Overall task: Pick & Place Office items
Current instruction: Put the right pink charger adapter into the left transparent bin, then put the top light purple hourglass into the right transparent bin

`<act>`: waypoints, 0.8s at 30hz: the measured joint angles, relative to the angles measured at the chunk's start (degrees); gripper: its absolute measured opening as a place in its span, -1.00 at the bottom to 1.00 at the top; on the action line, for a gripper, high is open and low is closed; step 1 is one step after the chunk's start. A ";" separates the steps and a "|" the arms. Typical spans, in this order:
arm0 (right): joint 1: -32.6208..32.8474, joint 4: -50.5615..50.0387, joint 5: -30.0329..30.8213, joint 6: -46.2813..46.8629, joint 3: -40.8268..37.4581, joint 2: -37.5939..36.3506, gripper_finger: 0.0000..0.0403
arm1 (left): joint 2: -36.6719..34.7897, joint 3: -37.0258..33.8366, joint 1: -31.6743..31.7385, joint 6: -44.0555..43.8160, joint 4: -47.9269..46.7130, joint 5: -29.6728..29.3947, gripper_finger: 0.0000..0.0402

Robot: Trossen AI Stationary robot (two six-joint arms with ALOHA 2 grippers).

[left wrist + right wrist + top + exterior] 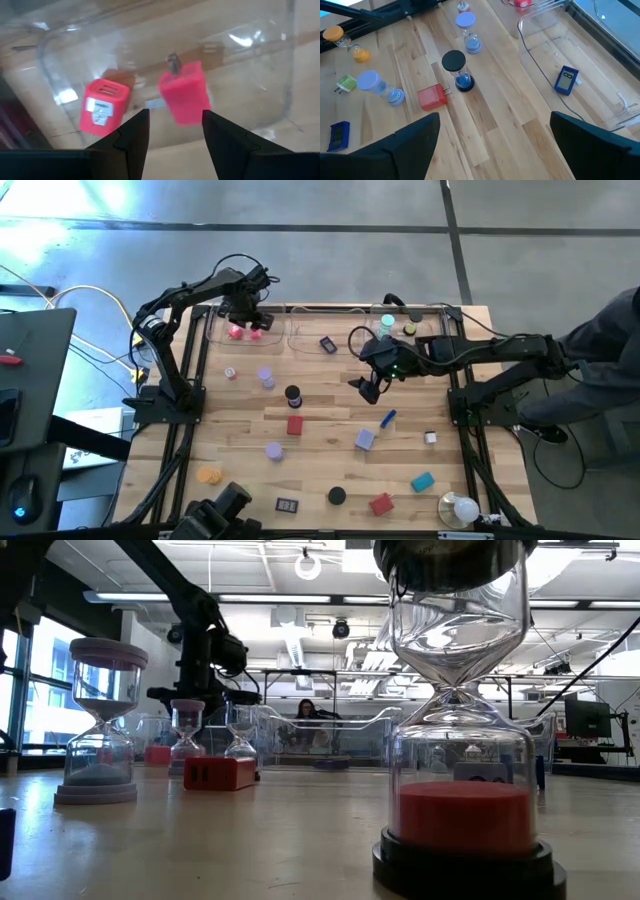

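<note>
My left gripper is open above the left clear tray at the table's far edge. Two pink charger blocks lie in that tray, seen beyond the fingertips; neither is touched. My right gripper is open wide and hovers over the middle of the table, right of a black-capped sand timer that stands upright beside a red block. More small blocks, timers and a blue stick lie scattered on the wood.
Three clear trays line the far edge; the middle tray holds a blue piece, the right tray holds several small items. A white bulb sits at the near right corner. A black-capped timer fills the low view. A person sits at the right.
</note>
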 joint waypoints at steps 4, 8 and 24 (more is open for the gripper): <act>0.00 0.40 0.02 -0.10 0.00 0.02 0.83 | 0.00 0.00 0.00 0.21 0.00 -0.19 -0.13; 0.00 0.42 0.02 -0.09 0.00 0.02 0.83 | -0.24 0.98 0.00 1.61 -4.43 0.49 -0.13; 1.39 0.36 0.02 0.00 -0.02 0.02 0.83 | -10.61 13.60 -6.15 4.11 -30.30 3.30 -0.13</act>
